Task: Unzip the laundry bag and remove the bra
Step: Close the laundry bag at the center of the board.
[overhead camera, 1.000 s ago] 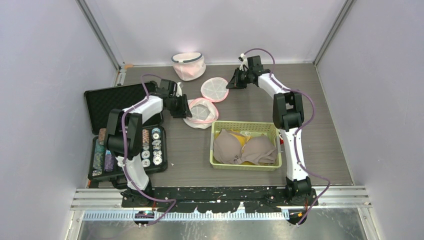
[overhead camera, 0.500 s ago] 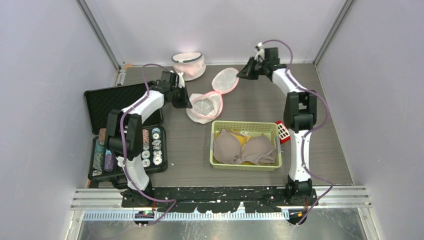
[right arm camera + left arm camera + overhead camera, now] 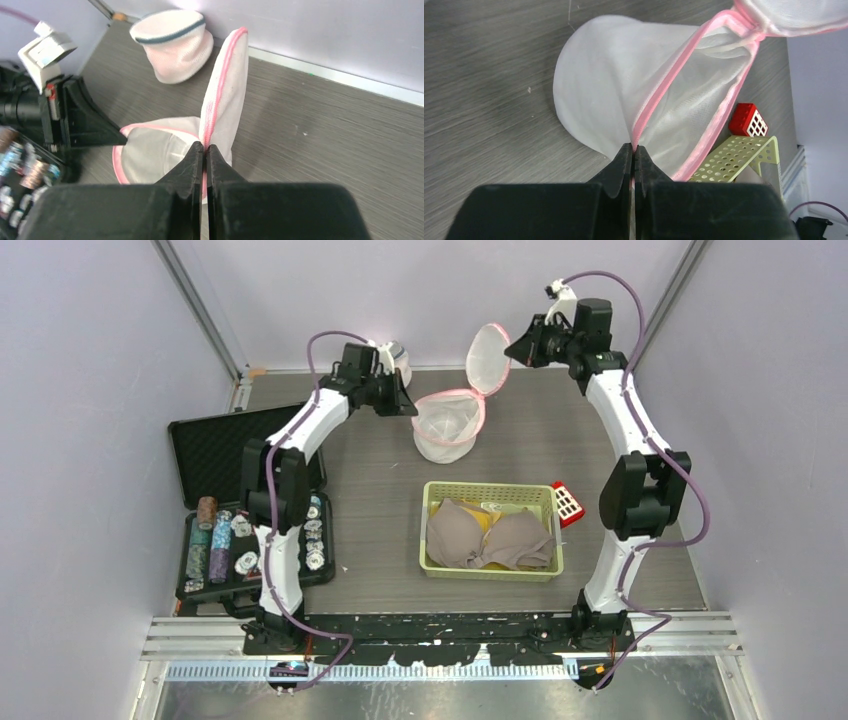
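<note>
Bag (image 3: 447, 425) higher now, L pincer (image 3: 408, 408), R pincer (image 3: 513, 348)

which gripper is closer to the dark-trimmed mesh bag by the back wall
Left. The left gripper sits just in front of the dark-trimmed mesh bag; the right gripper is well off to its right.

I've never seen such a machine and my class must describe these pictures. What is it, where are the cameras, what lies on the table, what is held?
Two white robot arms stand at a grey table's near edge. One camera looks down from above; one rides on each wrist. The left gripper is shut on the pink rim of a white mesh laundry bag; the right gripper holds its round flap raised. Nearby: a green perforated basket holding a beige bra, a red block, a black case of poker chips, another mesh bag.
</note>
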